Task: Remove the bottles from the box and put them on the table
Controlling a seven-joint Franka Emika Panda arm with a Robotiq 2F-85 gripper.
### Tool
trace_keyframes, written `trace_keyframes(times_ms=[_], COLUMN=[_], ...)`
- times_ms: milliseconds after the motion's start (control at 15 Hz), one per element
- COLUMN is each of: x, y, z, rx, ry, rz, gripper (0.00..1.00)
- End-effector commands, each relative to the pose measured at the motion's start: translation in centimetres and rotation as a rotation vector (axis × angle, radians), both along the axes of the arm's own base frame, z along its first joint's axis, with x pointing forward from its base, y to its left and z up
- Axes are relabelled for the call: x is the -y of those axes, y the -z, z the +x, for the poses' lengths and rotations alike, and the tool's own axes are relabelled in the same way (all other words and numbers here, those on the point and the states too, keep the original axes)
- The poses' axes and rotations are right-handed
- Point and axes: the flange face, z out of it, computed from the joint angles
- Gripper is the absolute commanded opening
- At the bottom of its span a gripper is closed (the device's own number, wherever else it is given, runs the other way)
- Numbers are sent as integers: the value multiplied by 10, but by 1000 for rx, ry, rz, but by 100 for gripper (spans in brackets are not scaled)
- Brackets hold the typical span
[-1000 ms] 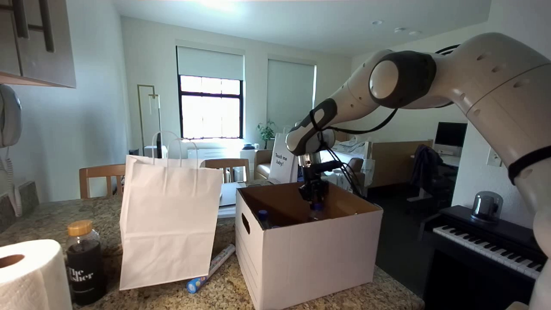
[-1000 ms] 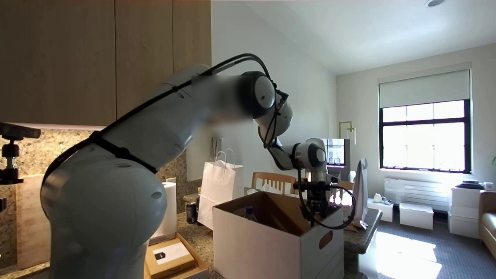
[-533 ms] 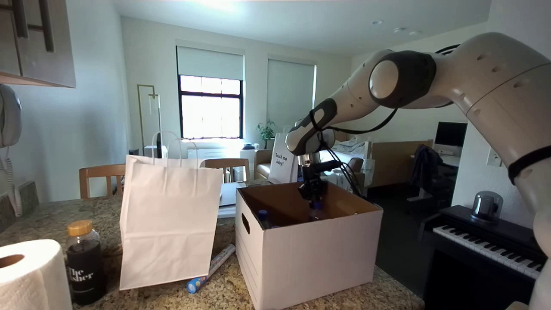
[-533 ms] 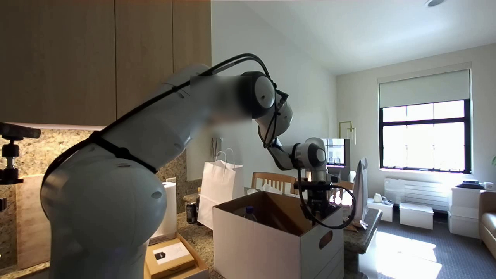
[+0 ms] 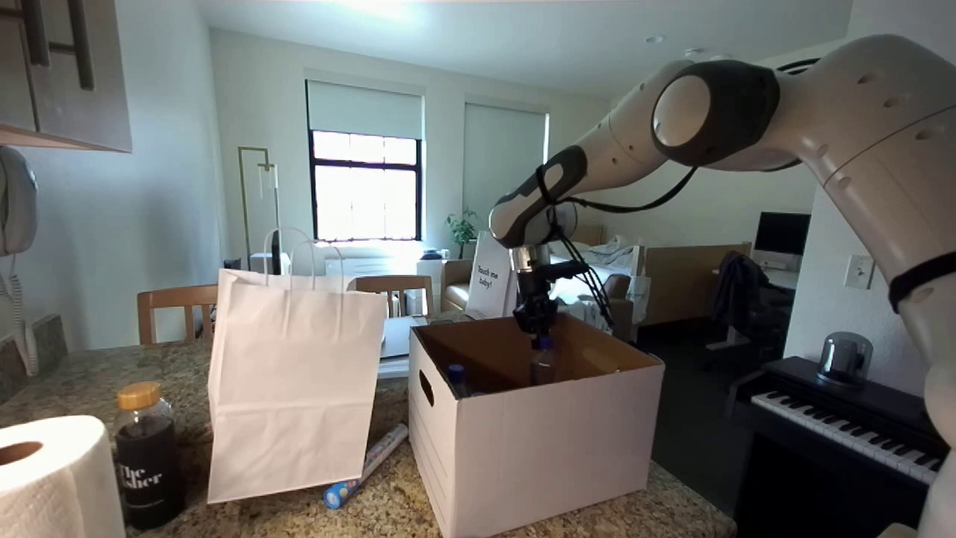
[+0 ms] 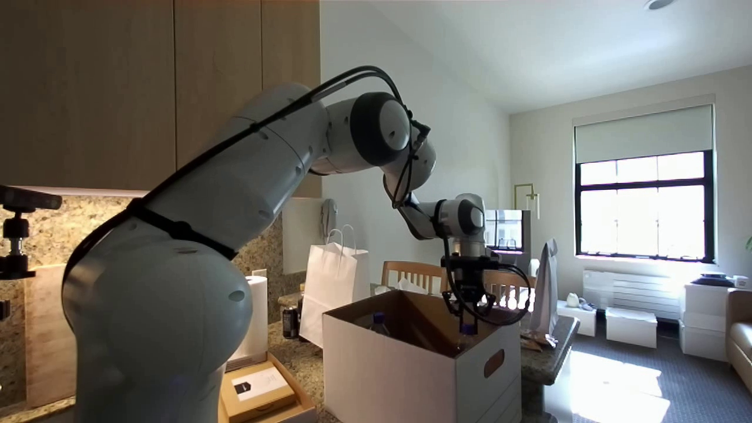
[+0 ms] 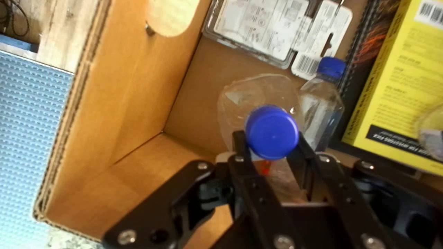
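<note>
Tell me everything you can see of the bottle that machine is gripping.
The bottle looks like clear plastic, widening below a round, flat-topped blue cap that the pincer grips. It is roughly upright, its lower part hidden inside the white cardboard box, so what it touches below is unclear.

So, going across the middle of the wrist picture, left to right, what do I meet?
Light-blue patterned surface → box wall → gripped bottle → other bottle → yellow book.
</note>
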Motion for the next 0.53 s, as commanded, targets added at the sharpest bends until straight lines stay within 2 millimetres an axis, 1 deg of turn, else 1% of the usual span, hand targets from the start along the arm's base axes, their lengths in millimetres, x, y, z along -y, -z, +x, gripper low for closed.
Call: trace_keyframes(times_ms=[0,133,267,467], x=[-11,-23,-41,-85], y=[-64,-107,-152,-215], z=[-36,-54,-72,-98], rx=[-77,-134,-153,-113], ry=[-178,-254,-290,-352], rz=[43,48,25,-58], gripper=[13,13,13,13])
